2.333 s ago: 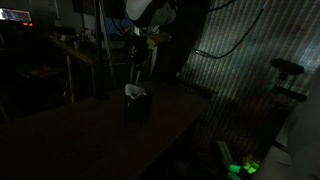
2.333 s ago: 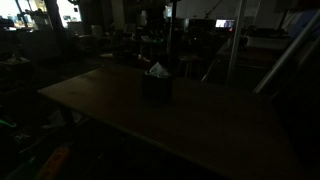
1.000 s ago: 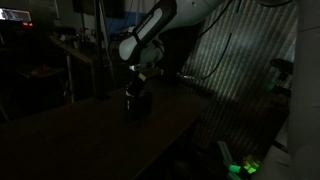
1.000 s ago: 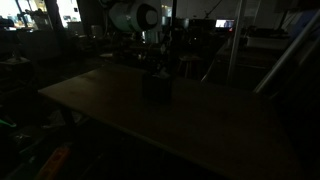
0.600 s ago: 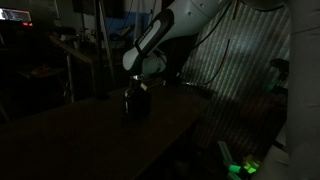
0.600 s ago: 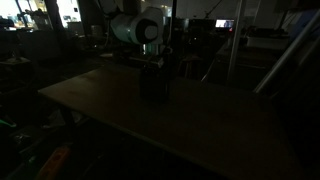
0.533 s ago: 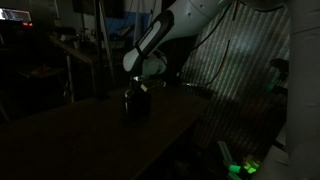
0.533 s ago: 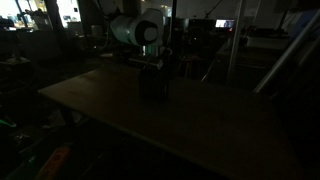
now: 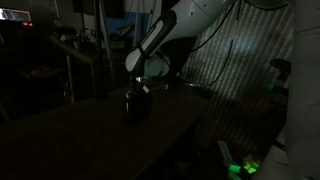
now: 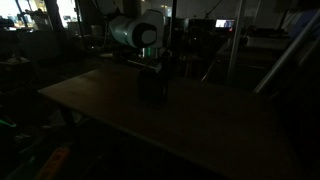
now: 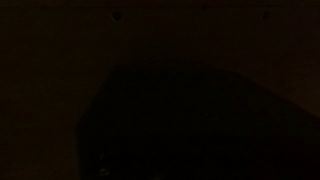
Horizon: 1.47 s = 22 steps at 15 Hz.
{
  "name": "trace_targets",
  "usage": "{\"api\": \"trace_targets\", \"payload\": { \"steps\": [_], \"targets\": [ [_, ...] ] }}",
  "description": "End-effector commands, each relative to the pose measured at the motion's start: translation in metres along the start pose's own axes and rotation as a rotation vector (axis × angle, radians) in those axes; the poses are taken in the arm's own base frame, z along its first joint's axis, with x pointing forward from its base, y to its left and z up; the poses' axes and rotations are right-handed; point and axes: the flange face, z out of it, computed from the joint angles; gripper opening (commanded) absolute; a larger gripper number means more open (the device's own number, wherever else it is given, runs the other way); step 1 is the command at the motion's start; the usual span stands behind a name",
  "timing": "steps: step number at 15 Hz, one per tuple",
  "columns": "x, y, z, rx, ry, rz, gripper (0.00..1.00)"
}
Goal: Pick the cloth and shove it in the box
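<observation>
The room is very dark. In both exterior views the arm (image 9: 158,38) reaches down over the bench (image 9: 80,135). Its tool (image 9: 137,90) hangs with its fingers down inside the box (image 9: 135,106), which stands toward the far side of the bench.

The box lies around the tool's fingers. The two are touching or all but touching; the gloom hides the exact gap. The tool's jaws are slightly open, and I cannot tell whether they pinch anything.

No pale cloth shows on the bench or above the box rim, so it is most likely down inside the box, under the tool. The wrist view is nearly black and gives only a dim dark shape.

The coming move, I judge, turns on that one vertical line: press further down at 6 o'clock, or lift clear toward 12.
</observation>
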Motion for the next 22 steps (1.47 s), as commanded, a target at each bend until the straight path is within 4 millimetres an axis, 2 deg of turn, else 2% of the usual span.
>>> {"api": "trace_targets", "payload": {
  "steps": [1, 11, 14, 16, 22],
  "targets": [
    [-0.008, -0.003, -0.026, -0.016, 0.024, -0.039, 0.13],
    [0.008, -0.023, -0.135, -0.169, 0.060, -0.200, 0.13],
    [0.017, -0.025, -0.157, -0.195, 0.083, -0.220, 0.13],
    [0.024, -0.027, -0.163, -0.194, 0.099, -0.221, 0.13],
    [0.037, -0.044, -0.147, -0.163, 0.095, -0.241, 0.13]
  ]
}}
